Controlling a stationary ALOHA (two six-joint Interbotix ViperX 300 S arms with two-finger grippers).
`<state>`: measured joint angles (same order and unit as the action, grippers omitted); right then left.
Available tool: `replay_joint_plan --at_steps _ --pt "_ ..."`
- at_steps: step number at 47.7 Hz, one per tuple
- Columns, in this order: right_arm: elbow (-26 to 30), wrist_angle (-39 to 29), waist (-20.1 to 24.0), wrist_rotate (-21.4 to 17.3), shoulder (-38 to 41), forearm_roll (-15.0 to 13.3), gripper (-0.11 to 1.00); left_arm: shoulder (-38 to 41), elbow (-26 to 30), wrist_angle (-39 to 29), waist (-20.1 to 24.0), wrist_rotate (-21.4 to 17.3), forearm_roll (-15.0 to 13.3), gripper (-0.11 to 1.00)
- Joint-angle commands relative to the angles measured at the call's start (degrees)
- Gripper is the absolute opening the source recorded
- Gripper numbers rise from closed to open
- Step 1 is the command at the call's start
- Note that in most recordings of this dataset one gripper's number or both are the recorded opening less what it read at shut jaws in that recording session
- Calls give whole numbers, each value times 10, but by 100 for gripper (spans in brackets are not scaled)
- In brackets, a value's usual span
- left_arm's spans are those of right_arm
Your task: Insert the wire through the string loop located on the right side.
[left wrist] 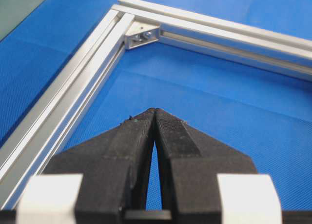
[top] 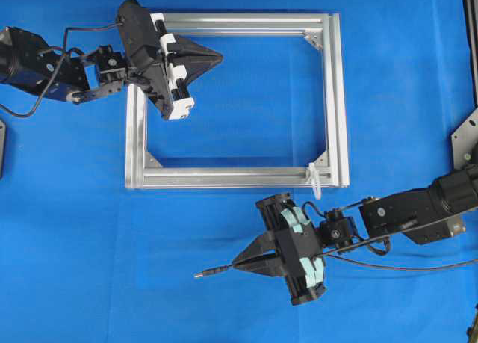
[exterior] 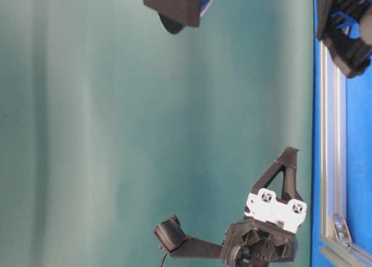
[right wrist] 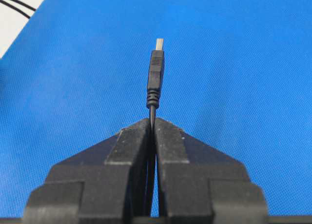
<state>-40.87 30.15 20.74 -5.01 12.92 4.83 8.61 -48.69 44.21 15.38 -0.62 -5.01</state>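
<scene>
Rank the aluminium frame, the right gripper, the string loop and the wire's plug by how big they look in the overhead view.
1. aluminium frame
2. right gripper, shut on the wire
3. string loop and the wire's plug: both tiny and close in size, so I won't rank them.

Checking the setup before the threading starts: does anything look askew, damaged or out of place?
Nothing stands out. The frame lies flat and square, the string loop sits on its lower bar near the right corner, and the right gripper holds the wire straight, plug pointing away from the loop.
</scene>
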Motion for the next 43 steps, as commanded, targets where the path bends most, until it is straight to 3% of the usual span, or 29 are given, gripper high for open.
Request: replay_joint_plan --at_steps 1,18,43 --pt "5 4 3 0 -22 1 -4 -20 4 4 1 0 1 0" --pt "-83 11 14 -3 -76 22 -4 -20 5 4 1 0 1 0" --pt "-305 17 31 -4 -254 54 -4 -21 3 4 1 0 1 0"
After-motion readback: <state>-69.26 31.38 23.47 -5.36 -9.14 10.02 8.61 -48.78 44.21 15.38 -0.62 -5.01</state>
